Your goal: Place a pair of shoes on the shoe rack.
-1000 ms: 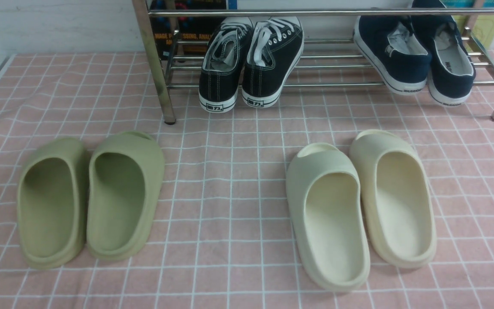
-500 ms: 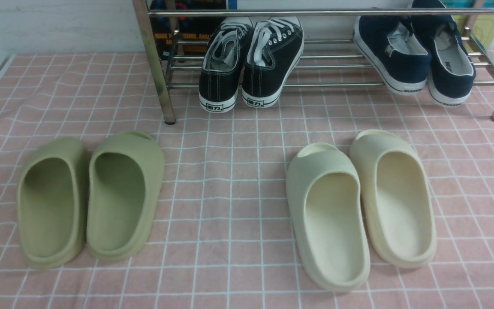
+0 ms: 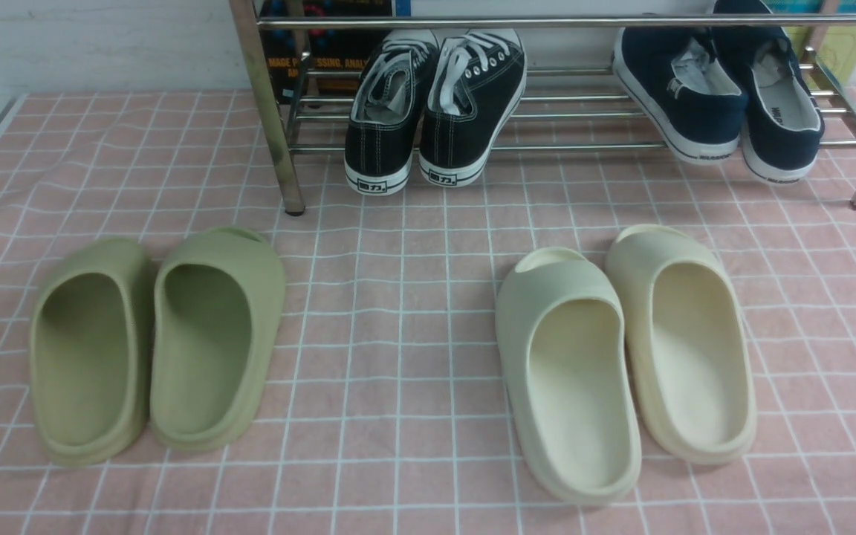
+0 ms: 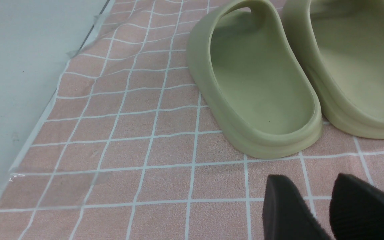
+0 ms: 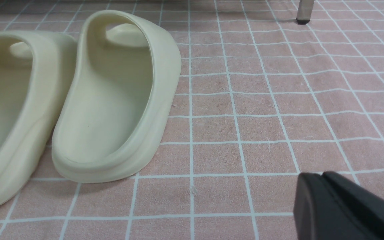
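On the rack [image 3: 576, 115], at 1 o'clock: navy shoes [image 3: 718, 93] — heels toward the camera.
At 12 o'clock: black sneakers [image 3: 435, 111], on the same bars.
Surface [image 3: 398, 297]: green slides [image 3: 157, 345] at 8 o'clock, cream slides [image 3: 625, 357] at 4 o'clock.
Left gripper [image 4: 322, 206]: slightly parted, empty — beside a green slide.
Right gripper [image 5: 322, 176]: fingers together, empty.
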Available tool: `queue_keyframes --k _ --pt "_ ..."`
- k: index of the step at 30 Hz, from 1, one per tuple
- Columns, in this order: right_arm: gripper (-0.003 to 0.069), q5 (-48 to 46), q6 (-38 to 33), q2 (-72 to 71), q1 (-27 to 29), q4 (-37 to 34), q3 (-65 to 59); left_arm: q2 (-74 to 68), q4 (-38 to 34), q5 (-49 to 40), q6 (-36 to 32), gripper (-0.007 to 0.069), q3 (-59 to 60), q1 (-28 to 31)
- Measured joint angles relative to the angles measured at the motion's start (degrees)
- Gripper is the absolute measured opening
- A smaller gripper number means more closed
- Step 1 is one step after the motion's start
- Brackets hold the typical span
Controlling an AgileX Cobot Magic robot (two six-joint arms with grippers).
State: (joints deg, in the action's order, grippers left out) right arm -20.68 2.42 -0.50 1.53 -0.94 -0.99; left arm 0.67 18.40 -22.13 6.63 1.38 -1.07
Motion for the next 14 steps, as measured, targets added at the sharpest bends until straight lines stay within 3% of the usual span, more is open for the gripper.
queue_keyframes --k 14 --pt "0.0052 0.0 0.0 0.0 0.0 0.0 0.0 0.0 0.0 0.0 0.0 0.0239 0.0 0.0"
